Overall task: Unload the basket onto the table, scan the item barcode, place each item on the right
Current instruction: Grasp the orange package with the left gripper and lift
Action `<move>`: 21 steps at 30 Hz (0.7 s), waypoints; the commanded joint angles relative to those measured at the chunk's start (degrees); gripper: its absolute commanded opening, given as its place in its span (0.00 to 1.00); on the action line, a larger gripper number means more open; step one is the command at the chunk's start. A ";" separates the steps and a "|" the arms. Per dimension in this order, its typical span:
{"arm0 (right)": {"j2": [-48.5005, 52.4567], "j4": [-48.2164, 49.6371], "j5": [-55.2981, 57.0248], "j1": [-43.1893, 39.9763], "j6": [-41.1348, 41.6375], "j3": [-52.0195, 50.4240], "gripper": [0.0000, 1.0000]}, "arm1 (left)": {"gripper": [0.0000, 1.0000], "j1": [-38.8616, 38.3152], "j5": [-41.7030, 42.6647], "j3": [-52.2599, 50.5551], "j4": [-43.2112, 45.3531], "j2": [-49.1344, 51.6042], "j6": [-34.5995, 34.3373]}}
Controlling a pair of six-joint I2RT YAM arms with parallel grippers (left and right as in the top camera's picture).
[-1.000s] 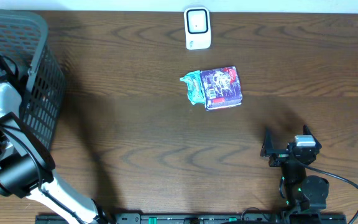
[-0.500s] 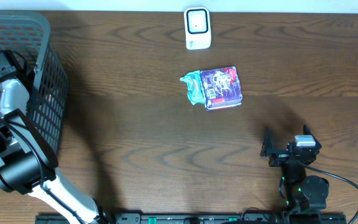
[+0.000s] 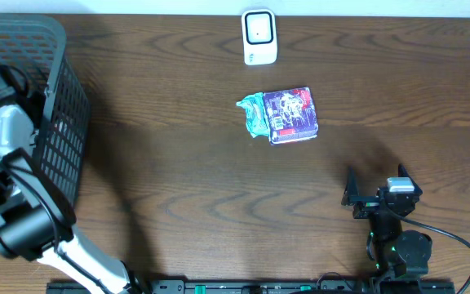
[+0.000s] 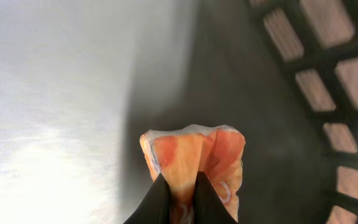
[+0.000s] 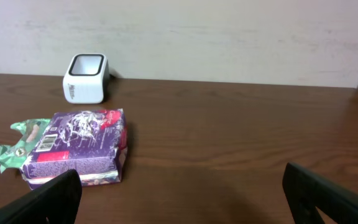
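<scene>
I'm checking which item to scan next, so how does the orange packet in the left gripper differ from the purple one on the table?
The orange packet is pinched in the closed left gripper inside the basket; the purple packet lies loose on the table, no gripper on it. The orange packet looks soft and crumpled; the purple packet is flat and boxy, printed label up. Both are printed retail packs.

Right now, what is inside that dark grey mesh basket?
The left gripper, shut on an orange crinkled packet. Overhead, the left arm covers most of the basket interior.
</scene>
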 commanded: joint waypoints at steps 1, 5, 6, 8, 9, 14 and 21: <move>-0.31 -0.04 -0.11 -0.48 -0.46 -0.24 0.99 | 0.07 1.38 -0.66 0.55 -0.17 -8.76 -2.43; -0.31 -0.04 -0.11 -0.48 -0.46 -0.24 0.99 | 0.07 1.36 -0.66 0.55 -0.13 -14.93 -2.43; -0.31 -0.04 -0.11 -0.48 -0.46 -0.24 0.99 | 0.08 1.36 -0.66 0.55 -0.13 -17.40 -2.45; -0.31 -0.04 -0.11 -0.48 -0.46 -0.24 0.99 | 0.07 1.38 -0.66 0.55 -0.11 -19.76 -2.45; -0.31 -0.04 -0.11 -0.48 -0.46 -0.24 0.99 | 0.07 1.36 -0.09 0.55 -0.13 -21.53 -2.45; -0.31 -0.04 -0.11 -0.48 -0.46 -0.24 0.99 | 0.07 1.36 9.38 0.55 0.63 -26.86 -2.43; -0.31 -0.04 -0.11 -0.48 -0.46 -0.24 0.99 | 0.07 1.33 10.51 0.55 1.18 -35.76 -2.43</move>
